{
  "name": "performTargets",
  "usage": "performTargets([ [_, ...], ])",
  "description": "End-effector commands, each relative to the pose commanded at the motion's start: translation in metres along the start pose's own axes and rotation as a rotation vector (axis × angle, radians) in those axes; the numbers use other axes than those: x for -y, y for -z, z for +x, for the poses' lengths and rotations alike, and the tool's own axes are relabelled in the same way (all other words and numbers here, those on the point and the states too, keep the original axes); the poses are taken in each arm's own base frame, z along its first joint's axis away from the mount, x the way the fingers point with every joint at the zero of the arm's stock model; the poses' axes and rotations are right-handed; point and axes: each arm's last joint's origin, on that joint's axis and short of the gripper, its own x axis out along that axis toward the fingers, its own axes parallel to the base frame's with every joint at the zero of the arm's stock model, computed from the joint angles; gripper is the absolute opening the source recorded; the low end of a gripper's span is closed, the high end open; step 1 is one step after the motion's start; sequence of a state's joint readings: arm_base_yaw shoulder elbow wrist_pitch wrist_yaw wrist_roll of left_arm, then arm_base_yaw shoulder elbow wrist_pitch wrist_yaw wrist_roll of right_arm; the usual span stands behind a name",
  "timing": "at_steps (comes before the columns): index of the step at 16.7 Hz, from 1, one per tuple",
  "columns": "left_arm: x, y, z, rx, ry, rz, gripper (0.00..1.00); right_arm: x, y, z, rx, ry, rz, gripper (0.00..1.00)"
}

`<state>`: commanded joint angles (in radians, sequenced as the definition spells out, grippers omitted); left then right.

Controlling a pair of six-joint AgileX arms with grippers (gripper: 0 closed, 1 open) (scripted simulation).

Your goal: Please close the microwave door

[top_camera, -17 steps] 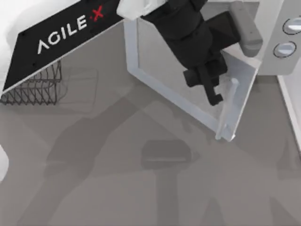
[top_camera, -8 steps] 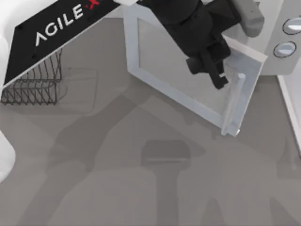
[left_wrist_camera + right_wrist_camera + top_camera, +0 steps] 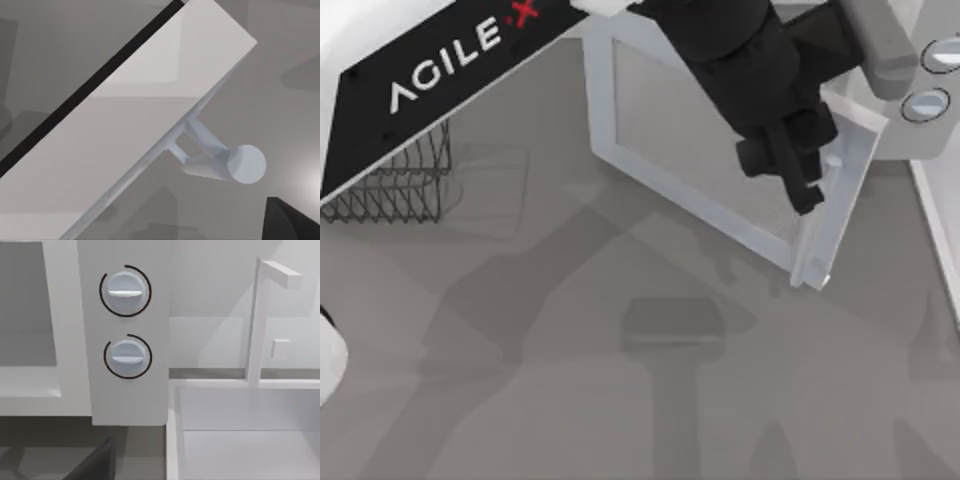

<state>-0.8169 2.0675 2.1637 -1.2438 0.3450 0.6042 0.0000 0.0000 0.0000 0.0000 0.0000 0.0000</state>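
A white boxy microwave (image 3: 130,405) carries two grey-blue round knobs (image 3: 125,291) ringed in black. Its flat white microwave door (image 3: 720,170) has a greyish translucent window and a pale bar handle (image 3: 235,165). The black left gripper (image 3: 800,180) contrasts against it. A dark wire rack (image 3: 395,185) crisscrosses the grey table (image 3: 570,400).

We are at a rendered kitchen counter: a white microwave (image 3: 125,340) with two round knobs (image 3: 125,292) stands beside what looks like a white sink (image 3: 240,440) with a squared tap (image 3: 260,315), and a dark wire rack (image 3: 395,185) sits on the grey table (image 3: 620,400).
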Motion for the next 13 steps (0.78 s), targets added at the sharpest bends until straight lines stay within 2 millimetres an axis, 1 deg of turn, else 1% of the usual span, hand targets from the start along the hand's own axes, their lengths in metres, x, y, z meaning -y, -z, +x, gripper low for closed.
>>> performTargets([
  [2,0.009,-0.003,-0.004,-0.004,0.022,0.017,0.00,0.000,0.000,0.000,0.000,0.000,0.000,1.00],
  [4,0.010,-0.005,-0.004,-0.004,0.024,0.017,0.00,0.000,0.000,0.000,0.000,0.000,0.000,1.00],
  [6,-0.001,-0.006,0.003,-0.003,-0.001,-0.006,0.00,0.000,0.000,0.000,0.000,0.000,0.000,1.00],
  [9,-0.024,-0.003,0.018,-0.002,-0.058,-0.065,0.00,0.000,0.000,0.000,0.000,0.000,0.000,1.00],
  [10,-0.027,-0.003,0.020,-0.002,-0.066,-0.072,0.00,0.000,0.000,0.000,0.000,0.000,0.000,1.00],
  [13,-0.026,-0.003,0.020,-0.003,-0.061,-0.069,0.00,0.000,0.000,0.000,0.000,0.000,0.000,1.00],
])
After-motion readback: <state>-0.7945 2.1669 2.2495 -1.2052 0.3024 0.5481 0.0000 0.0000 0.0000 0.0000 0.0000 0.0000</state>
